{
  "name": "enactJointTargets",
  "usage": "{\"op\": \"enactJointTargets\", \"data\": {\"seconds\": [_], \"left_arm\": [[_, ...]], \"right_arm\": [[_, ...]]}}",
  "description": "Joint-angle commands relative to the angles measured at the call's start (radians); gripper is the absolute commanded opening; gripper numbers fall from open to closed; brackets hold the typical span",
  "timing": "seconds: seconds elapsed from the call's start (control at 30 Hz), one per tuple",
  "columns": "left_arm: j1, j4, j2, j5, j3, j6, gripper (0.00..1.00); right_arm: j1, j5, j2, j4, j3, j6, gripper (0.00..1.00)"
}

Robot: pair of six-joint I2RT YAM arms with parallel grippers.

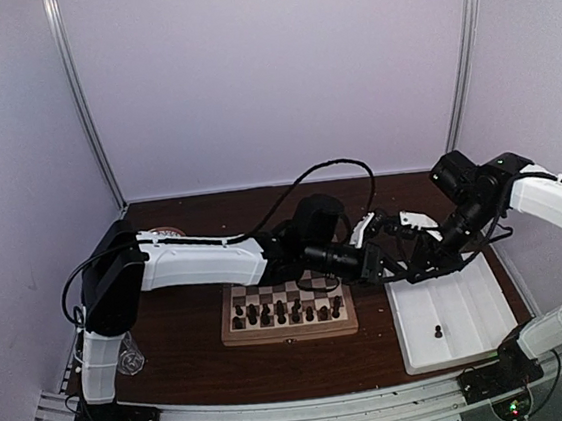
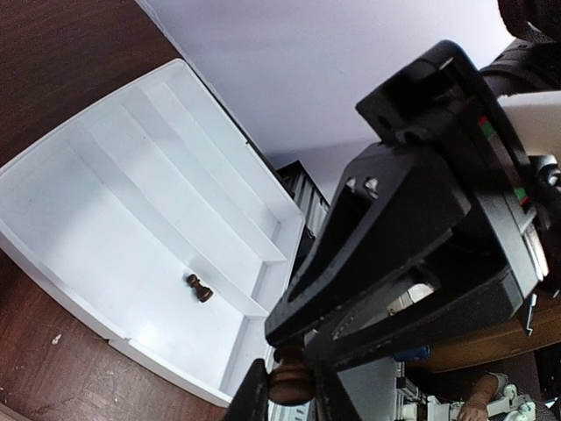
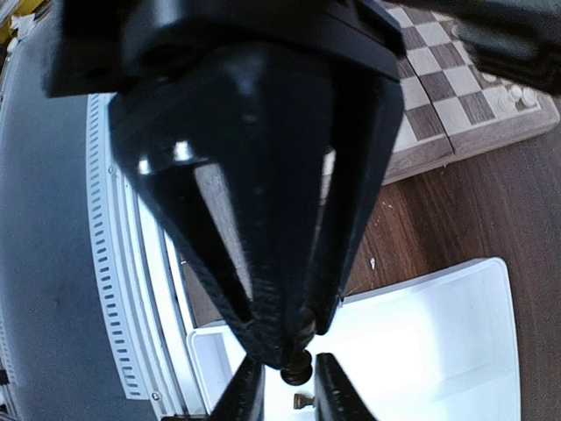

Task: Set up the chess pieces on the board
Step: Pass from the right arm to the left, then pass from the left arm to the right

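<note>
Both grippers meet above the left edge of the white tray (image 1: 472, 301). One dark chess piece (image 2: 292, 375) is clamped at its base by my left gripper (image 2: 292, 393), which is shut on it. My right gripper (image 3: 287, 390) stands open around the same piece (image 3: 298, 364), with a gap on each side. In the top view the left gripper (image 1: 367, 265) and right gripper (image 1: 395, 259) touch tips. The board (image 1: 232, 338) carries a row of dark pieces (image 1: 280, 314); its far rows are hidden by the left arm. One dark pawn (image 2: 199, 288) lies in the tray.
The tray (image 2: 105, 202) has long dividers and sits right of the board. A corner of the board (image 3: 438, 132) shows behind the right gripper. A clear glass object (image 1: 129, 359) stands by the left arm's base. A metal rail (image 1: 283, 418) runs along the near edge.
</note>
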Motion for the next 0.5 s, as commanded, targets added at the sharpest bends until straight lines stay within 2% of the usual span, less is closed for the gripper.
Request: {"op": "enactJointTargets", "data": {"seconds": [0.0, 0.17, 0.47], "left_arm": [[-0.001, 0.117, -0.029, -0.006, -0.023, -0.006, 0.1], [0.008, 0.353, -0.093, -0.037, -0.116, -0.067, 0.1], [0.019, 0.704, -0.133, -0.095, -0.211, -0.21, 0.1]], "right_arm": [[-0.017, -0.032, -0.082, -0.012, 0.019, 0.005, 0.29], [-0.08, -0.104, -0.229, 0.091, -0.009, 0.057, 0.41], [-0.17, -0.382, -0.156, 0.196, 0.101, 0.231, 0.42]]}}
